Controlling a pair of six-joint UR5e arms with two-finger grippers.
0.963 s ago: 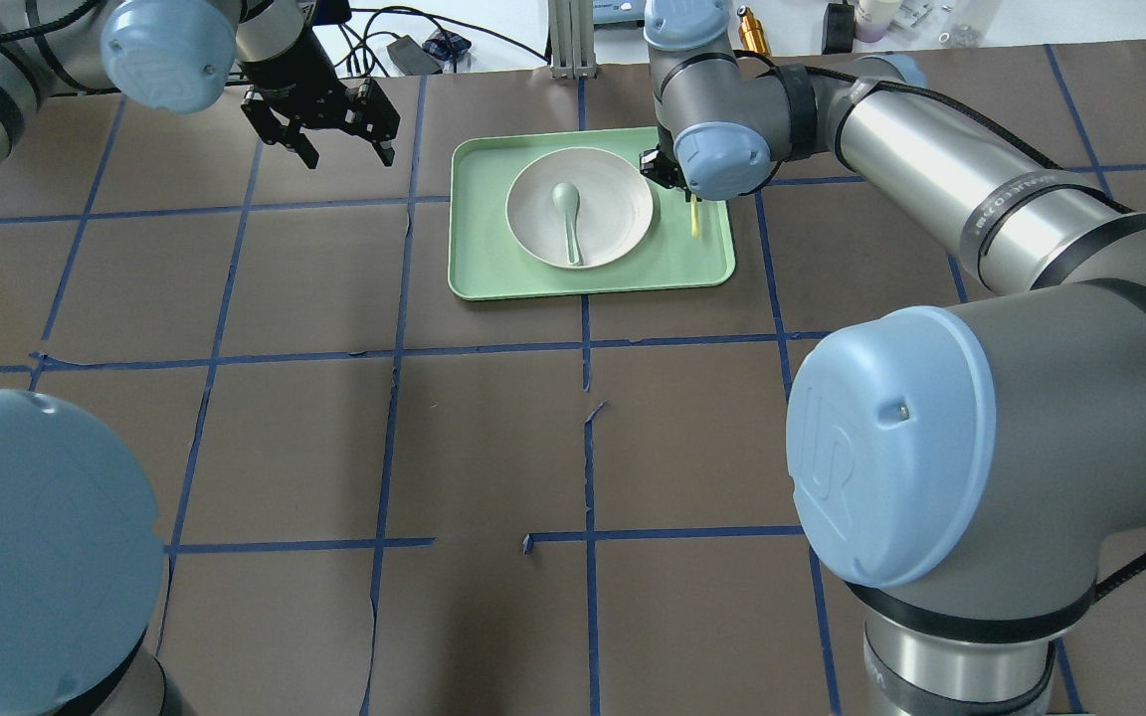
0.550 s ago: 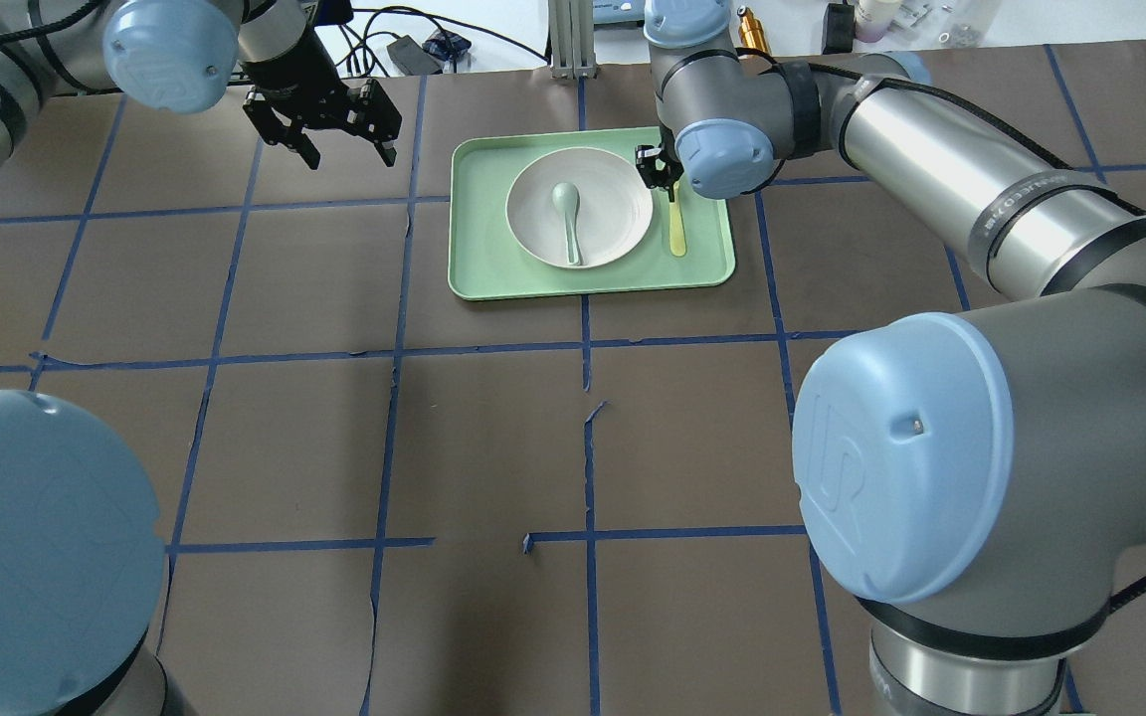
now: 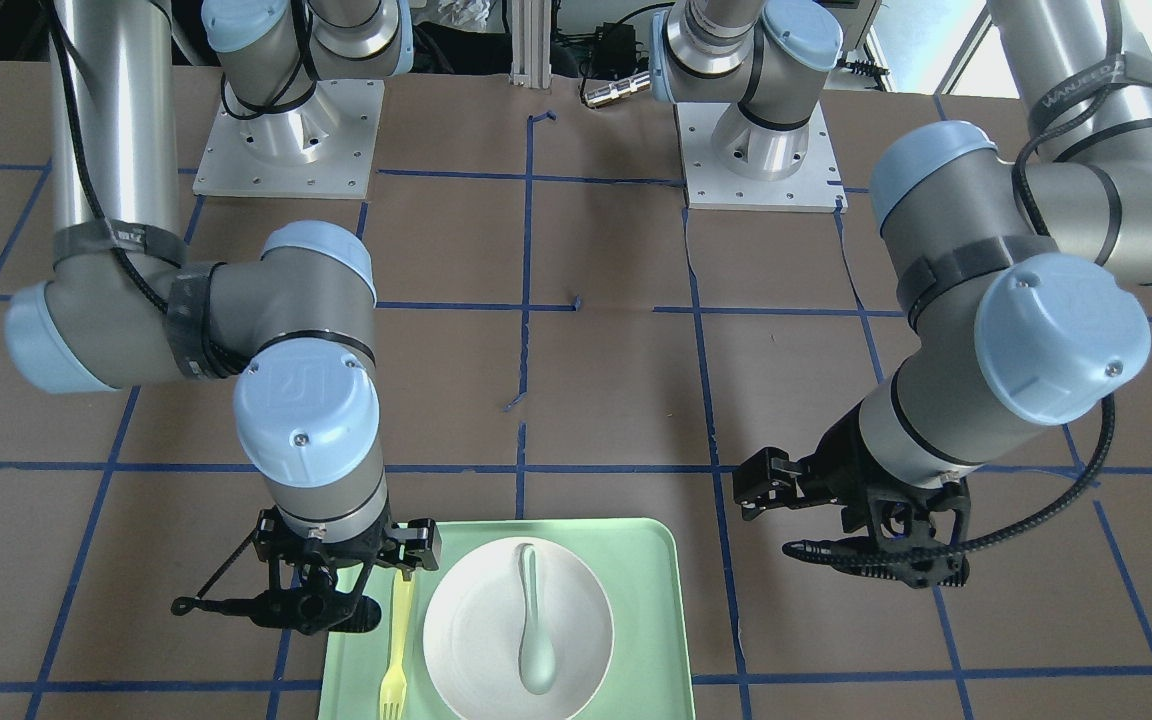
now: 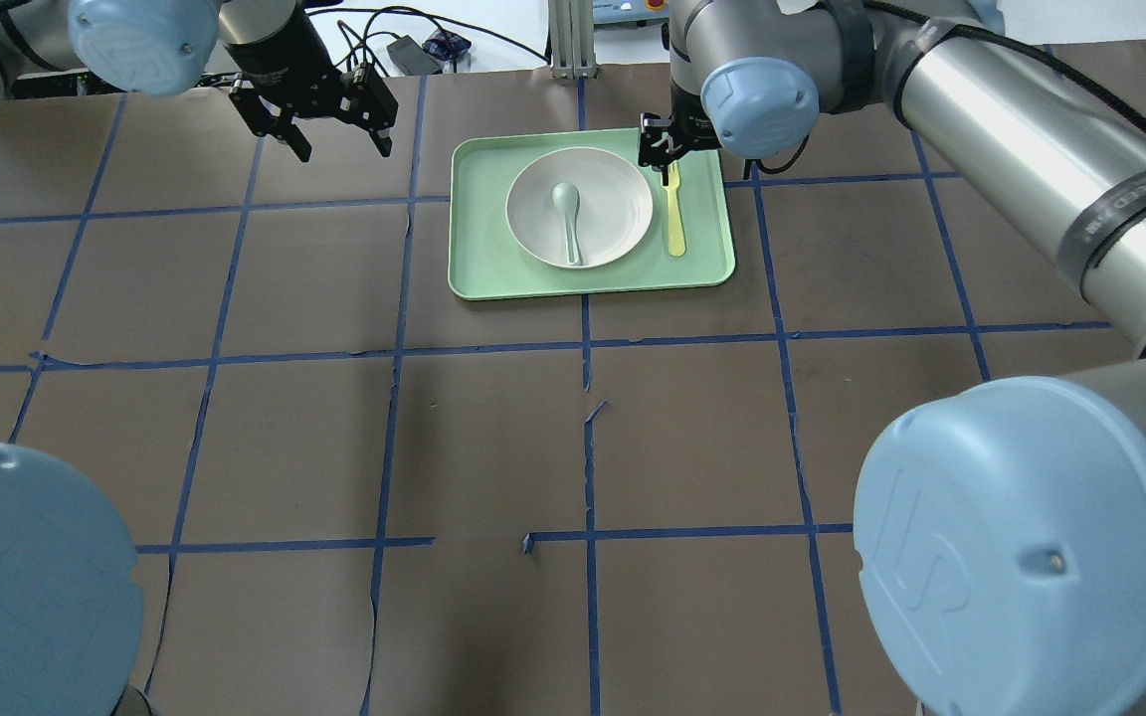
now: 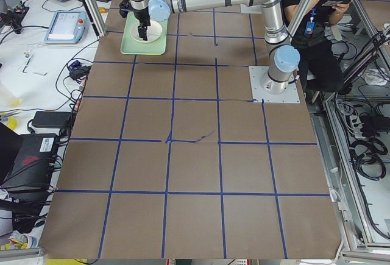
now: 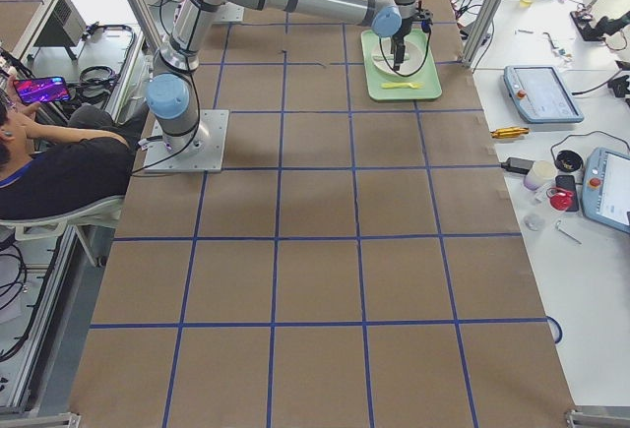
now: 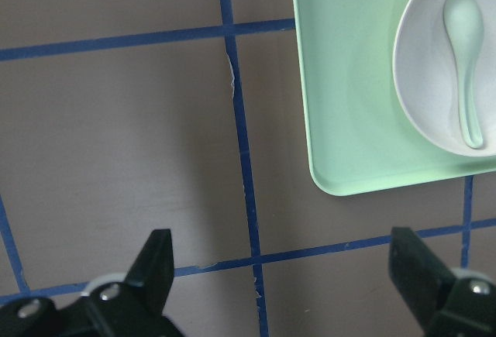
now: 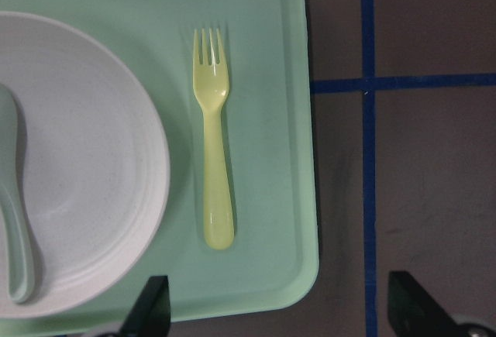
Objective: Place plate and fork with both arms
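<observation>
My right gripper (image 8: 277, 287) hangs spread and empty above the fork (image 8: 215, 143). It lies flat on the tray (image 8: 287, 58), just right of the plate (image 8: 85, 166), lengthwise front-to-back, tines pointing away from my base. My left gripper (image 7: 283, 256) gapes well apart.

The tray (image 4: 474, 278) lies at the far middle of the tabletop (image 4: 493, 438). About its middle sits the plate (image 4: 623, 214), with a spoon (image 4: 567, 214) lying in it (bowl end away from the robot). The fork (image 4: 673, 214) lies on the tray just right of the plate, not touching it, parallel to the spoon, tines also pointing away. The right tool (image 4: 661, 164) hangs above the handle end. The left tool (image 4: 339, 144) is over the tabletop, well left of the tray.
</observation>
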